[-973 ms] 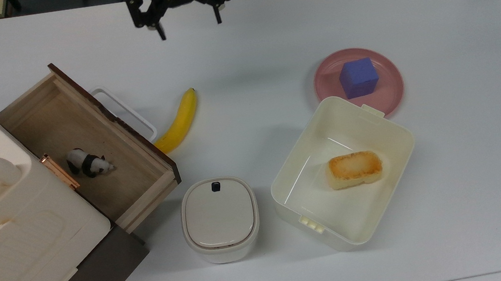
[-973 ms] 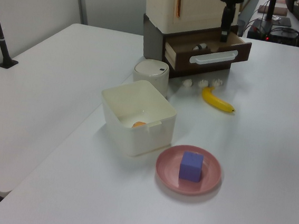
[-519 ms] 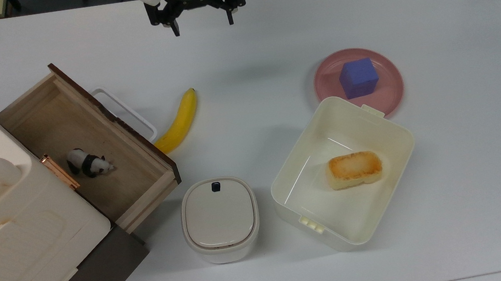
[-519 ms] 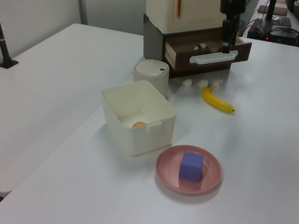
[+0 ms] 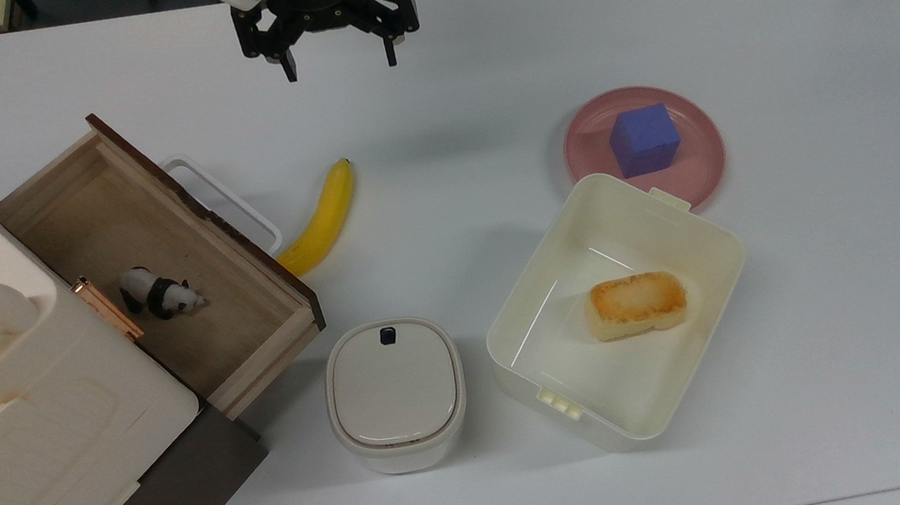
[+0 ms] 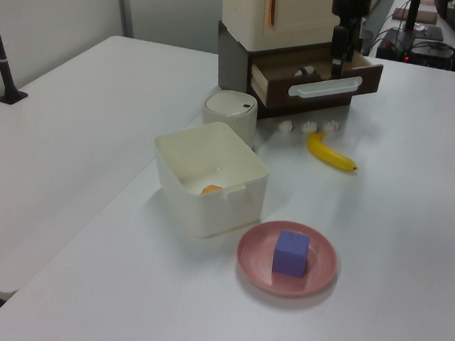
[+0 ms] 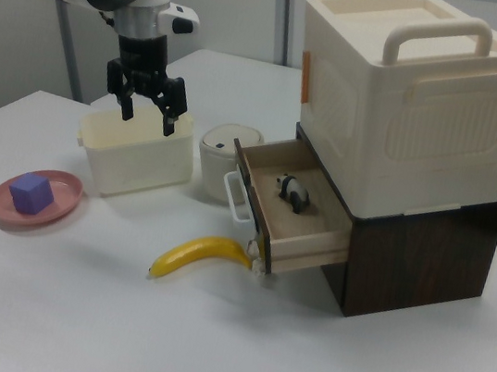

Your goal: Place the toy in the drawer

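— Since half a second ago, what is moving?

— Only the gripper (image 5: 336, 69). It is shifting toward the top view's left and a little lower in that view. Before that it was going toward the top view's right. The panda, the banana and the tubs are staying where they were.

— And the fingers?

— They are standing wide apart and are gripping nothing. In the right view the gripper (image 7: 149, 122) is hanging in the air, in front of the tub (image 7: 135, 164), with both fingertips pointing down.

— Where is the toy (image 5: 159, 293) sitting now?

— It is standing on its legs inside the drawer (image 5: 64, 209), on the wooden floor, close to the cream box (image 5: 1, 405) that is resting on the dark cabinet. The right view is showing the toy (image 7: 293, 193) in the open drawer (image 7: 315, 238) too. The gripper is well apart from it.

— And the other things?

— The banana (image 5: 323, 216) is lying on the table (image 5: 850, 342), its lower end just beside the drawer's front panel. The cube (image 5: 644, 140) is sitting on the pink plate (image 5: 703, 164). The bread (image 5: 636, 304) is lying in the tub (image 5: 721, 289), and the lidded pot (image 5: 395, 393) is standing near the drawer's corner.
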